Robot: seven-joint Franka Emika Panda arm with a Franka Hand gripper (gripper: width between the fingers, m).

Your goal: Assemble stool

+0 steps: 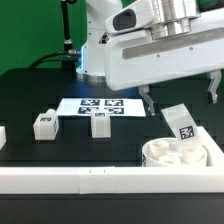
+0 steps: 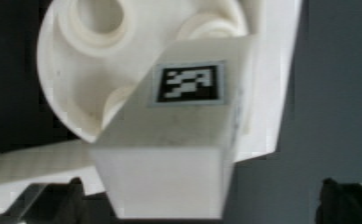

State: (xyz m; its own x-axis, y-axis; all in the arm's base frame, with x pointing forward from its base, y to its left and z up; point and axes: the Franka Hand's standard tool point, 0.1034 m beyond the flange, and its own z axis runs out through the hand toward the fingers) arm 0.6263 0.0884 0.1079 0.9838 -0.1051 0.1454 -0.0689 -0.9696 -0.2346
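Hovering spread, two-finger gripper is centred over white rectangular plastic block leg, leaned on round white ring seat at exterior view's lower right; long axis across jaw line.

Even bright light — soft, low-resolution blur

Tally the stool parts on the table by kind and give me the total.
Block legs: 3
Round seat: 1
Total: 4
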